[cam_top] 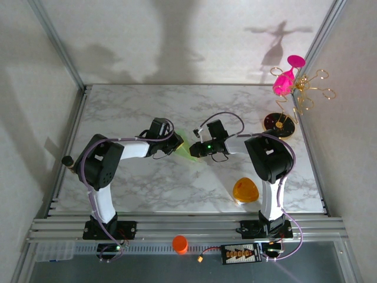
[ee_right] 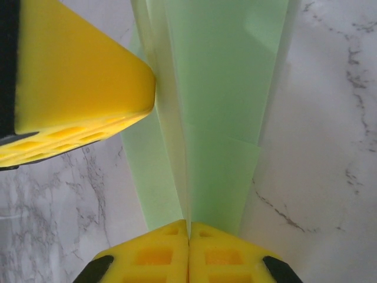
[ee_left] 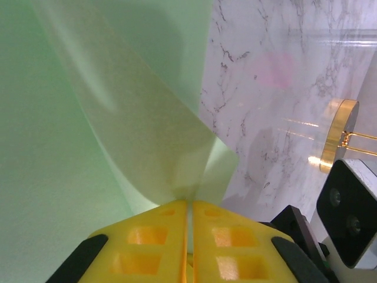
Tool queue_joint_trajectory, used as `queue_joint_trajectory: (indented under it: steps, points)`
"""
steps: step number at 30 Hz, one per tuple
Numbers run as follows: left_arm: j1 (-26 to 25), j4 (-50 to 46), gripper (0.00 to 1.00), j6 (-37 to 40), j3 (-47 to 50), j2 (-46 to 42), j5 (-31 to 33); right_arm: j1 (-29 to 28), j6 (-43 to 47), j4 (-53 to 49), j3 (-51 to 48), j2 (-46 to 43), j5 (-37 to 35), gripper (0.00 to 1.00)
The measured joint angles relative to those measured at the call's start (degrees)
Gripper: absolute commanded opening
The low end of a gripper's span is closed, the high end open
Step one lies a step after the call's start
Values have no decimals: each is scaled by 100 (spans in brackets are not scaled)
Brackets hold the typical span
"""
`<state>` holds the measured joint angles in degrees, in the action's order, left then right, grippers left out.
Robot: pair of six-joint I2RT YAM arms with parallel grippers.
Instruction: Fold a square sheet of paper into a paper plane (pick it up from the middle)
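At the middle of the marble table [cam_top: 147,188] the two arms meet tip to tip over the pale green paper [cam_top: 187,148], which lies between them just above the tabletop. From its own wrist camera, the left gripper [ee_left: 189,205] has its yellow fingers [ee_left: 147,236] pressed together with no gap, and the paper [ee_left: 118,118] comes out of the seam between them and fans up and away in a curved, creased sheet, so it is pinched there. The right gripper [ee_right: 189,227] is likewise closed tight on one end of the paper [ee_right: 218,88], which runs away from it as a narrow strip with lengthwise folds. One yellow finger [ee_right: 76,76] of the left gripper touches the strip's edge further along. Seen from above, the left gripper [cam_top: 175,145] and right gripper [cam_top: 198,148] sit just beside each other. An orange rounded-triangle object [cam_top: 245,190] lies well apart on the near right, and a gold wire stand [cam_top: 297,97] holding a pink glass [cam_top: 287,79] stands at the far right edge.
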<state>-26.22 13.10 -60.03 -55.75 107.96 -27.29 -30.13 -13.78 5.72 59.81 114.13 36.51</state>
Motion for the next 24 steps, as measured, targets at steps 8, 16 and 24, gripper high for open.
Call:
queue_joint_trajectory:
  steps: [8,16,24]
  points:
    - [0,81,10,2,-42,94,-26,15,-61,-83,57,17,111,16]
    - [0,76,10,2,-129,173,-39,26,-61,-221,149,68,131,12]
    - [0,31,10,2,-122,197,17,74,-63,-553,372,192,229,10]
